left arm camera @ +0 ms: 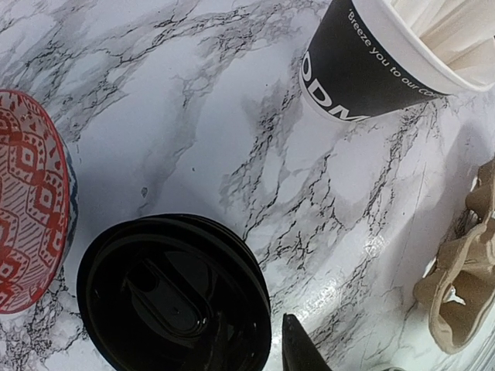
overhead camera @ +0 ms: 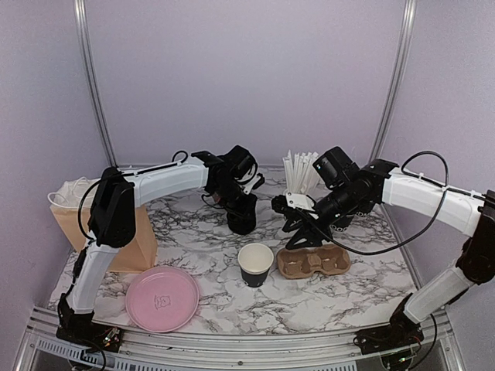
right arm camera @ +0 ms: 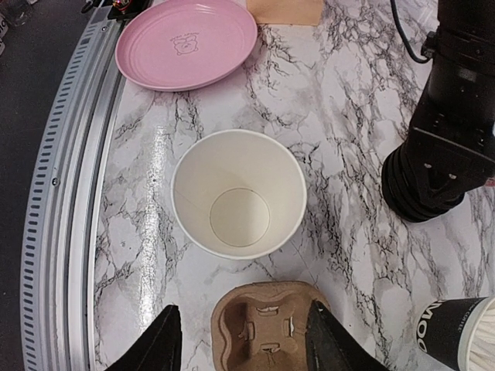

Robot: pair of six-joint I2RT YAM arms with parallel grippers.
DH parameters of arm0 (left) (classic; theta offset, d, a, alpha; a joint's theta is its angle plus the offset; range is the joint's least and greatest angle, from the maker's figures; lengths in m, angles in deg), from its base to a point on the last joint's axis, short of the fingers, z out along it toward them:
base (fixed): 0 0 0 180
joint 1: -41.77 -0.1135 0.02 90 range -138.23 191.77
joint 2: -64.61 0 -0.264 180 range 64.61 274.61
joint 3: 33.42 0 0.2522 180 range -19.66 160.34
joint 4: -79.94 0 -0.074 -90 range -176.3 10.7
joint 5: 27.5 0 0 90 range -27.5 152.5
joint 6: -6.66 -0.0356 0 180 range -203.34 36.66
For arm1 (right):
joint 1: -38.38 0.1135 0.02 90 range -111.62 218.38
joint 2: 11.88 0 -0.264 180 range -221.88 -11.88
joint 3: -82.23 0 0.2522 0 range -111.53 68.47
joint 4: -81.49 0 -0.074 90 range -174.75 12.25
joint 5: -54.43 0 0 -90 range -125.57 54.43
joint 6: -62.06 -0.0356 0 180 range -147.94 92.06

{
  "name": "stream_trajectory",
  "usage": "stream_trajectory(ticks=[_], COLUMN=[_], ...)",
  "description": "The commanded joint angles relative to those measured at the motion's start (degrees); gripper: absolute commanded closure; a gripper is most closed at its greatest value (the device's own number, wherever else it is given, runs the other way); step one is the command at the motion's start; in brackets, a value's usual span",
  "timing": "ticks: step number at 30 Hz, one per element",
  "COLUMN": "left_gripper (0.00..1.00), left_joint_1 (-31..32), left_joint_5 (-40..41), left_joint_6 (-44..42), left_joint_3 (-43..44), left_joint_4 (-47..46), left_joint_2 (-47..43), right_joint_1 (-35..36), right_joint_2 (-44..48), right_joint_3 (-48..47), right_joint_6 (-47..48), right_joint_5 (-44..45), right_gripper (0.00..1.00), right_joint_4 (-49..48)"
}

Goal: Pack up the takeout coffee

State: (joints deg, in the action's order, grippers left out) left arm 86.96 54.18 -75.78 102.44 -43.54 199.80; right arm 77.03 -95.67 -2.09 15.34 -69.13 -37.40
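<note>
One takeout coffee cup (overhead camera: 255, 264) (right arm camera: 238, 193), black outside and cream-white inside, stands open and empty at the table's middle. A stack of round black lids (overhead camera: 241, 218) (left arm camera: 174, 297) (right arm camera: 421, 185) sits behind it. My left gripper (overhead camera: 236, 189) (left arm camera: 255, 344) is down on the stack. One of its fingers (left arm camera: 303, 348) is outside the top lid's rim. The other is dark against the lid's inside, and the jaws are not yet closed on the rim. My right gripper (overhead camera: 302, 232) (right arm camera: 240, 344) hangs open over the brown pulp carrier (overhead camera: 313, 261) (right arm camera: 267, 328), holding nothing.
A black cup with tall white straws (overhead camera: 300, 171) (left arm camera: 363, 69) (right arm camera: 456, 332) stands at the back. A red patterned bowl (left arm camera: 31, 201) lies left of the lids. A pink plate (overhead camera: 162, 297) (right arm camera: 186, 42) lies front left and a brown paper bag (overhead camera: 116, 228) stands behind it.
</note>
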Motion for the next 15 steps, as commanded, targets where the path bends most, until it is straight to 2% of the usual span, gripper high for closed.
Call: stream_trajectory(ticks=[1,15], left_gripper=[0.77,0.74], left_joint_1=[-0.25,-0.48], left_joint_5=[-0.08,-0.50], left_joint_6=[-0.30,-0.48], left_joint_3=[2.15,2.58], left_joint_4=[1.35,1.53], left_joint_2=[1.16,2.08], right_joint_1=[-0.35,-0.40], right_joint_2=[0.47,-0.19], right_joint_3=[0.14,-0.07], right_joint_6=[-0.40,-0.42], right_joint_5=[-0.31,-0.17], right_gripper=[0.47,0.47], right_joint_4=[-0.81,-0.86])
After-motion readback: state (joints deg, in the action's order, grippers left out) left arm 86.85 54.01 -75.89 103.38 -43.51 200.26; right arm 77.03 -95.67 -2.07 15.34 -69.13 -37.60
